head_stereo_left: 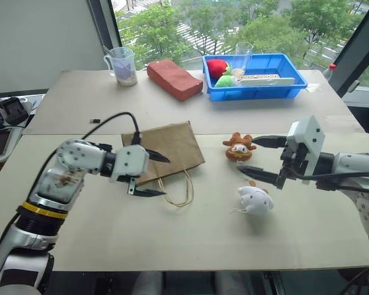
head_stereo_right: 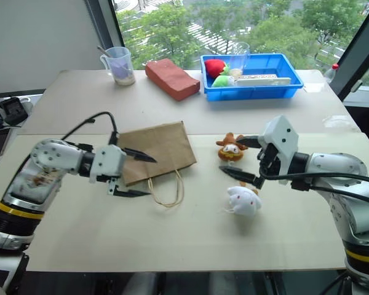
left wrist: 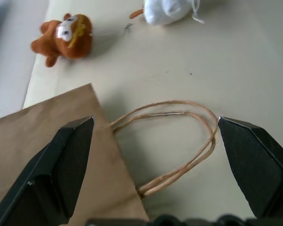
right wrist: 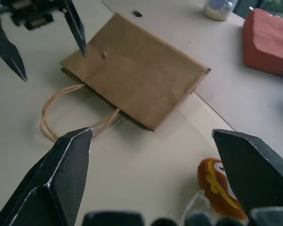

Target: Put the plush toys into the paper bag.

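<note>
Two plush toys lie on the bench (head_stereo_left: 190, 233), both outside the bag (head_stereo_left: 166, 150). The brown toy (head_stereo_left: 238, 147) sits just to the right of the bag, face up. The white toy (head_stereo_left: 255, 200) lies nearer the bench's front edge, a little apart from the brown one, its thin cord trailing off to the left.

The bag lies flat on the bench, its mouth toward the front, and its cord handles (head_stereo_left: 179, 187) loop out over the bench surface.

The left end effector (head_stereo_left: 152, 174) hangs over the bag's front-left corner with its two black fingers spread wide and nothing between them; one finger is above the paper, the other above the bench by the handles. I cannot tell whether either tip touches.

The right end effector (head_stereo_left: 256, 157) is likewise spread and empty. It points toward the bag from the right, one finger above the brown toy, the other between the two toys.

At the back of the bench stand a clear jug (head_stereo_left: 122, 65), a reddish-brown block (head_stereo_left: 174, 79) and a blue tray (head_stereo_left: 295, 77) holding red and green soft items and a clear cup.
</note>
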### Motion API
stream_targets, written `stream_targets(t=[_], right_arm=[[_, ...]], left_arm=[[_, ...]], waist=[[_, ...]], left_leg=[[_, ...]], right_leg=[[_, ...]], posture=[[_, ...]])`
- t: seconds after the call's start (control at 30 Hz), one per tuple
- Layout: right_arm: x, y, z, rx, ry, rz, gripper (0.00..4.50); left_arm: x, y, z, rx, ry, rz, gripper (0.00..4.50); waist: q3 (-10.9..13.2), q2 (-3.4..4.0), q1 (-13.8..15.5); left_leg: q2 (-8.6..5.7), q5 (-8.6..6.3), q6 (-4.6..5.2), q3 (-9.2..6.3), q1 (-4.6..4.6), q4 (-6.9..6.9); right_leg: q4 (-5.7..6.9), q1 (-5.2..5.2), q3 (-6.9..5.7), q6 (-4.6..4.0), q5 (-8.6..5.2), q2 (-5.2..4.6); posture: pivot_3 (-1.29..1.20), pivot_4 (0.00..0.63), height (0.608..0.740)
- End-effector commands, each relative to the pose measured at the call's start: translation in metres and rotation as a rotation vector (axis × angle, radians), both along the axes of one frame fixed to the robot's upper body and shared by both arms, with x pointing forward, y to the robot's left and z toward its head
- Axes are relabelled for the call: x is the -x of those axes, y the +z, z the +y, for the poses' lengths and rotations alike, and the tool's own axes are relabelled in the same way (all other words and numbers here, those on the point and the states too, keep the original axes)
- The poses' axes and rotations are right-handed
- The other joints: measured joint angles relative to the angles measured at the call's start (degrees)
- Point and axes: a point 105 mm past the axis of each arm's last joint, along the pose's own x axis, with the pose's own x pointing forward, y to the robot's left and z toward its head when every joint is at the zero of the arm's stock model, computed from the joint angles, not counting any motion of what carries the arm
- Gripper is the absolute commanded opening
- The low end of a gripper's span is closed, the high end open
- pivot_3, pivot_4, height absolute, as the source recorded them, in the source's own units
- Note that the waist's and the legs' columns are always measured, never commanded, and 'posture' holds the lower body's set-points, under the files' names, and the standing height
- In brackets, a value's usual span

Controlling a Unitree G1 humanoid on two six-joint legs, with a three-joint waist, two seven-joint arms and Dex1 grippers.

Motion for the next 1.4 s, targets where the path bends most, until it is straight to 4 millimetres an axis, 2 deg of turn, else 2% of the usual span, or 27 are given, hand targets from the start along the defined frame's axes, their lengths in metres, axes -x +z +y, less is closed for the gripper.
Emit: stream_targets(t=[0.03,0.27,0.57,0.83,0.97,1.4], right_arm=[[0.019,0.008,0.016,0.011,0.090,0.007,4.50],[0.021,0.011,0.022,-0.003,0.075,0.001,4.50],[0.019,0.011,0.019,0.002,0.036,-0.014,4.50],[0.020,0.009,0.018,0.009,0.032,-0.009,4.50],[0.018,0.011,0.018,0.009,0.032,-0.017,4.50],[0.014,0.015,0.018,0.010,0.021,-0.033,4.50]], left_arm=[[-0.005,-0.007,-0.005,-0.065,-0.068,-0.077,4.46],[-0.024,-0.023,-0.009,-0.109,-0.090,-0.141,4.46],[-0.028,-0.037,-0.016,-0.114,-0.114,-0.137,4.46],[-0.015,-0.021,-0.021,-0.050,-0.170,-0.066,4.46],[-0.022,-0.007,-0.026,-0.021,-0.153,-0.083,4.46],[-0.030,-0.023,-0.019,-0.109,-0.163,-0.125,4.46]], waist=[[0.0,0.00,0.1],[0.0,-0.01,1.0],[0.0,-0.01,1.4],[0.0,0.00,1.3],[0.0,-0.01,1.4],[0.0,-0.01,1.4]], left_leg=[[-0.01,0.00,0.00,0.00,0.00,0.01],[-0.02,-0.02,0.03,-0.02,-0.09,0.20],[-0.02,-0.04,0.07,-0.02,-0.10,0.24],[-0.02,-0.04,0.07,-0.03,-0.12,0.29],[-0.02,-0.04,0.07,-0.04,-0.12,0.32],[-0.02,-0.06,0.09,-0.04,-0.12,0.36]], right_leg=[[0.01,0.01,0.00,0.00,0.00,0.00],[0.02,0.01,-0.02,0.00,0.00,0.00],[0.05,0.01,-0.02,0.00,0.00,0.00],[0.11,0.00,-0.03,0.00,0.00,0.00],[0.09,0.01,-0.03,0.01,0.00,0.00],[0.09,0.01,-0.04,0.01,0.00,0.00]], posture=[[0.00,0.150,0.740],[0.00,0.150,0.740],[0.00,0.150,0.740],[0.00,0.150,0.740],[0.00,0.150,0.740],[0.00,0.150,0.740]])
